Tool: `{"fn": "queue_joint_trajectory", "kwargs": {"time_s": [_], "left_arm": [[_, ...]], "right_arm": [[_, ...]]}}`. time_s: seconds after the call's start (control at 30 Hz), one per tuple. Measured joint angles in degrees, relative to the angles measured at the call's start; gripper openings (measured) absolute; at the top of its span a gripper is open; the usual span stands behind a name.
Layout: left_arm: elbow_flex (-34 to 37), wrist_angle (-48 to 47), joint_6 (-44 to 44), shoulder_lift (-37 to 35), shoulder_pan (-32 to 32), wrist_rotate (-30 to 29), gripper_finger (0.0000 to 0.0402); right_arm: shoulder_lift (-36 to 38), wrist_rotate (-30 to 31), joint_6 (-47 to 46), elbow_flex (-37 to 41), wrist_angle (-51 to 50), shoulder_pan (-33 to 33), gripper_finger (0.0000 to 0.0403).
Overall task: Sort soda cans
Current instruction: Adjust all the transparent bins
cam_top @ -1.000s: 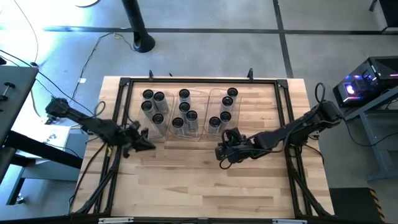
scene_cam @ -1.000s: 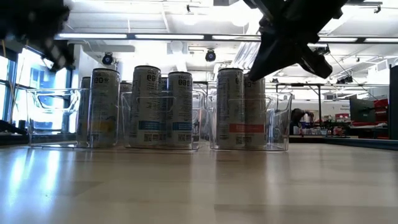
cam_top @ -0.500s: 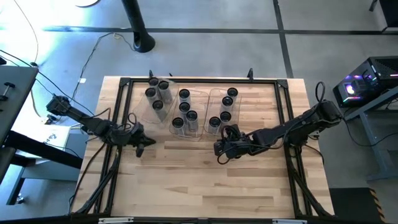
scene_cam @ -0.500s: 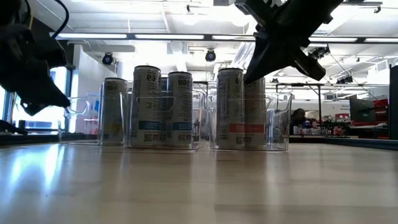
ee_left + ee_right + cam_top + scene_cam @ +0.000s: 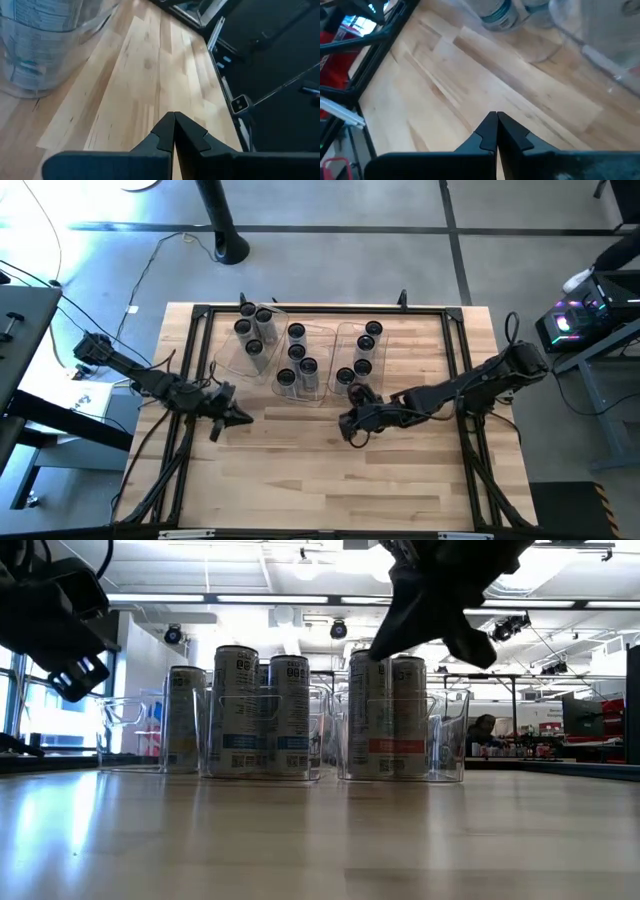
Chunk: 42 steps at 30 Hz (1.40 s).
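Observation:
Several soda cans stand upright in three clear bins at the table's far middle: a left bin lying askew, a middle bin and a right bin. The low view shows the cans with silvery sides. My left gripper is shut and empty above bare wood, nearer than the left bin; its wrist view shows the closed fingertips and part of a bin. My right gripper is shut and empty, just near of the right bin, fingertips together.
A black frame rail runs around the table's edges. The near half of the wooden top is bare. A person shows far off in the room behind. Equipment stands beside the table's right side.
The left bin has slid toward the table's far edge and turned askew with its cans, then stayed put. My left gripper has sunk a little and tipped downward, still shut. My right gripper has shifted slightly toward the table's left and rolled, still shut.

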<state>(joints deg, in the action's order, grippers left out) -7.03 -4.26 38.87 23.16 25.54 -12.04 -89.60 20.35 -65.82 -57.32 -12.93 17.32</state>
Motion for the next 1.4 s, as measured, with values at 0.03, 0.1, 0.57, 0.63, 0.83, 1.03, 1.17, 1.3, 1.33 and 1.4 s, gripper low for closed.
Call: {"fn": "queue_joint_trajectory", "kwargs": {"time_s": [0.03,0.1,0.57,0.63,0.83,1.03,1.17,1.3,1.33,1.4], "left_arm": [[0.0,0.1,-0.2,0.5,0.0,0.1,0.0],[0.0,0.2,-2.0,1.9,0.0,-0.4,0.0],[-0.1,23.0,-11.6,26.1,-4.7,-10.1,0.0],[-0.1,27.2,-12.3,29.8,-6.2,-9.4,0.0],[-0.4,40.8,-16.1,40.2,-9.5,-2.7,0.0],[-3.8,42.0,-17.2,48.9,-12.4,-2.8,0.0],[-5.7,46.2,-21.7,53.7,-14.3,-2.6,0.0],[-6.2,49.0,-22.2,57.2,-17.3,-2.3,0.0],[-6.2,49.1,-22.3,57.8,-18.1,-2.0,0.0],[-6.0,48.8,-22.2,58.6,-19.7,-1.3,0.0]], "right_arm": [[-0.4,-0.6,0.1,0.0,0.6,0.0,0.0],[-1.4,-1.7,0.0,0.0,0.6,0.4,0.0],[-1.5,7.7,-0.8,-2.0,3.1,2.0,0.0],[-1.5,9.4,1.0,-3.4,3.0,2.0,0.0],[-1.5,13.8,7.8,-8.4,2.4,1.8,0.0],[-1.5,17.1,12.2,-14.4,-4.3,1.8,0.0],[-1.4,17.4,12.3,-17.4,-10.5,1.8,0.0],[-1.4,18.5,12.3,-18.5,-13.3,1.9,0.0],[-1.4,18.7,12.1,-18.6,-13.4,2.0,0.0],[-1.2,19.1,11.9,-18.6,-13.9,2.3,0.0]]}}
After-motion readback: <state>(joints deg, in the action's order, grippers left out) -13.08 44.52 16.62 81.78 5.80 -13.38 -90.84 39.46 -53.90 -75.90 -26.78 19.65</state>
